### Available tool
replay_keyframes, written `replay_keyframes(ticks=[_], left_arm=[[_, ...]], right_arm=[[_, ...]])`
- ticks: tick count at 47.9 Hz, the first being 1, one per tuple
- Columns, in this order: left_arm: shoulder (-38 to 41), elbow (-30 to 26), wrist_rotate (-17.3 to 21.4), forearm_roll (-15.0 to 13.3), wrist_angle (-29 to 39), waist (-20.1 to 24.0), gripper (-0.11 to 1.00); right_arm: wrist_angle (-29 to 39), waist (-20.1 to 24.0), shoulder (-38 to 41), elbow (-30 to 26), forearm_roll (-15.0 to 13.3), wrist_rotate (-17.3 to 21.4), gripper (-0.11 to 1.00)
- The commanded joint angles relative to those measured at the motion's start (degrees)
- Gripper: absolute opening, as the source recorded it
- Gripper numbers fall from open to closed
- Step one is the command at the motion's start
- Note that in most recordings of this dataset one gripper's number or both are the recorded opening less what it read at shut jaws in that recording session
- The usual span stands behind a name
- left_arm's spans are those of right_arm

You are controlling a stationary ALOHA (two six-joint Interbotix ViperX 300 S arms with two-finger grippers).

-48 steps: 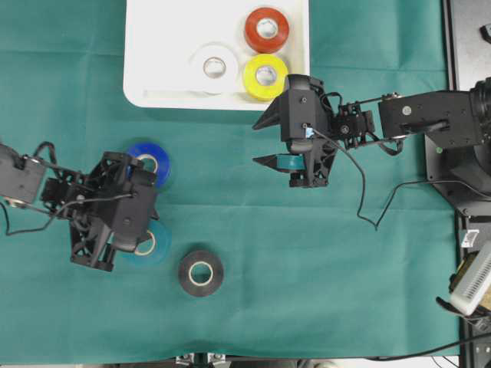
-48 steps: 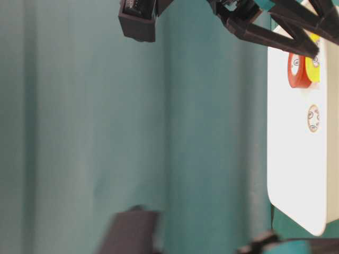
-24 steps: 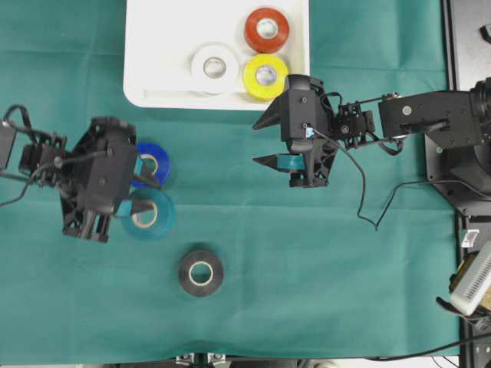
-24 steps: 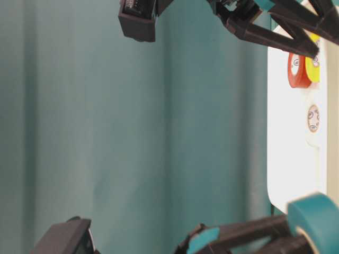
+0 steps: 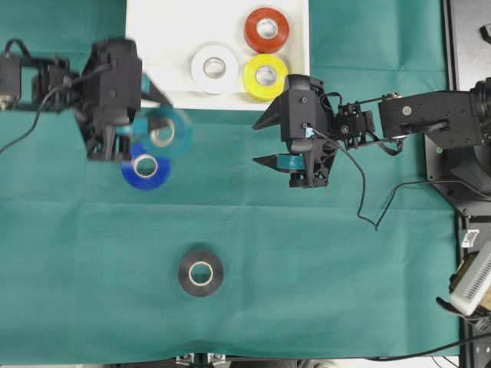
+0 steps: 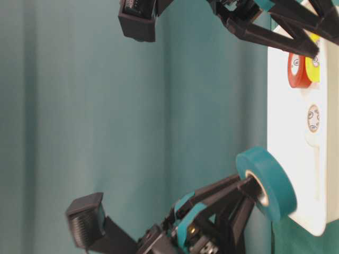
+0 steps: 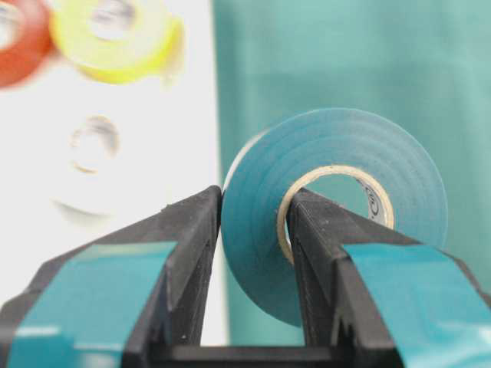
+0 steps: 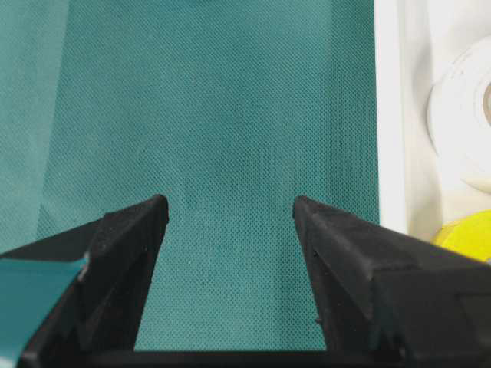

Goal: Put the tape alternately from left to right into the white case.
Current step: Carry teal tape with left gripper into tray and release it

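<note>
Left gripper [image 7: 253, 230] clamped on teal roll [image 5: 163, 132]: one finger outside, one through core. We see roll carried above cloth, just short of white case [image 5: 153, 54] near rim; case lies ahead. Red [image 5: 266, 29], yellow [image 5: 265, 76], white [image 5: 214, 67] rolls inside; bare floor on carrier's side. Blue roll [image 5: 146, 166] below, black roll [image 5: 201, 273] well apart. Right gripper [image 8: 230, 222] wide, empty, beside case.

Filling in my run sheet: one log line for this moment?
left pincer: shut on teal tape | right pincer: open | white case: three rolls
</note>
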Motion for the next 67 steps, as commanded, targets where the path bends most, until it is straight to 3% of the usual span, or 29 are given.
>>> replay_keyframes(ticks=[1,34,49,62,67], left_arm=[[0.26,-1.49,2.2,0.09,-2.46,2.55,-0.02],[16.61,-12.39,16.7,0.09,-10.37,14.94,-0.02],[20.74,-15.91,17.31,0.09,-12.39,19.78,-0.02],[23.38,-18.02,17.23,0.09,-12.48,19.69,-0.01],[23.47,-18.37,17.23,0.09,-12.48,19.6,0.05]], right_arm=[[-0.44,0.18,-2.02,-0.26,0.0,0.18,0.76],[-1.76,0.18,-1.93,0.44,0.09,0.18,0.76],[-2.64,0.18,-1.93,0.79,0.09,0.18,0.76],[-2.64,0.18,-1.93,0.88,0.0,0.18,0.76],[-2.72,0.18,-1.93,0.88,0.09,0.18,0.76]])
